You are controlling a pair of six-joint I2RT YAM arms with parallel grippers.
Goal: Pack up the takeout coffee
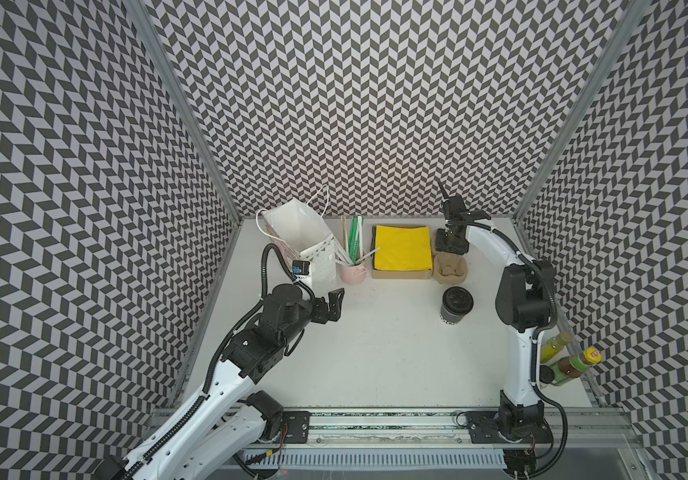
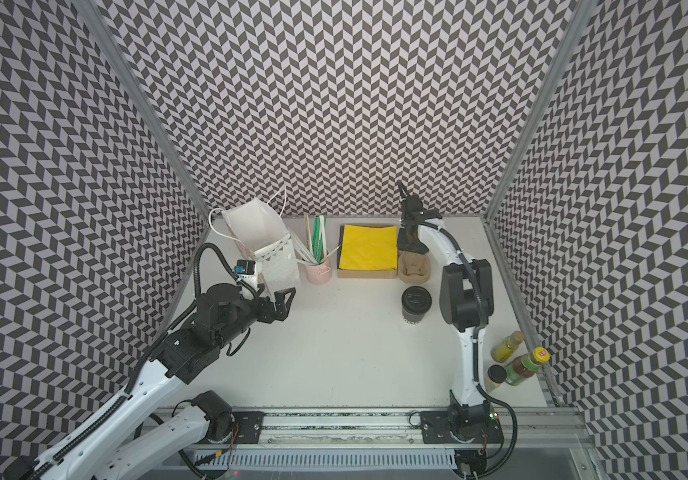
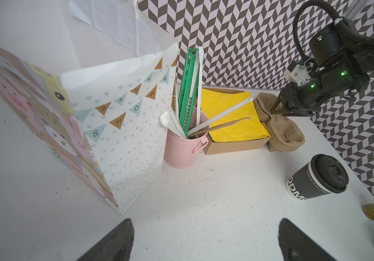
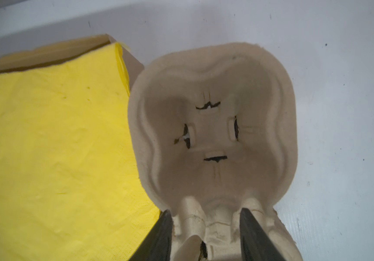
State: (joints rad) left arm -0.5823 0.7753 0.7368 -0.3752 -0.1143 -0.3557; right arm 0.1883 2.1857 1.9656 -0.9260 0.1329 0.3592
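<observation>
The takeout coffee (image 1: 456, 305) (image 2: 416, 303) is a black lidded cup with white lettering, standing upright on the white table right of centre; it also shows in the left wrist view as the coffee (image 3: 317, 177). Just behind it sits a stack of brown pulp cup carriers (image 1: 452, 270) (image 4: 213, 135). My right gripper (image 1: 451, 245) (image 4: 206, 217) points down onto that stack, its two fingers parted over the top carrier's middle ridge. My left gripper (image 1: 336, 305) (image 3: 205, 222) hovers wide open over bare table beside the paper bag, holding nothing.
A white patterned paper bag (image 1: 300, 237) stands open at the back left. Next to it are a pink cup of straws (image 1: 352, 272) and a cardboard box of yellow napkins (image 1: 402, 251). Bottles (image 1: 562, 361) lie at the table's right edge.
</observation>
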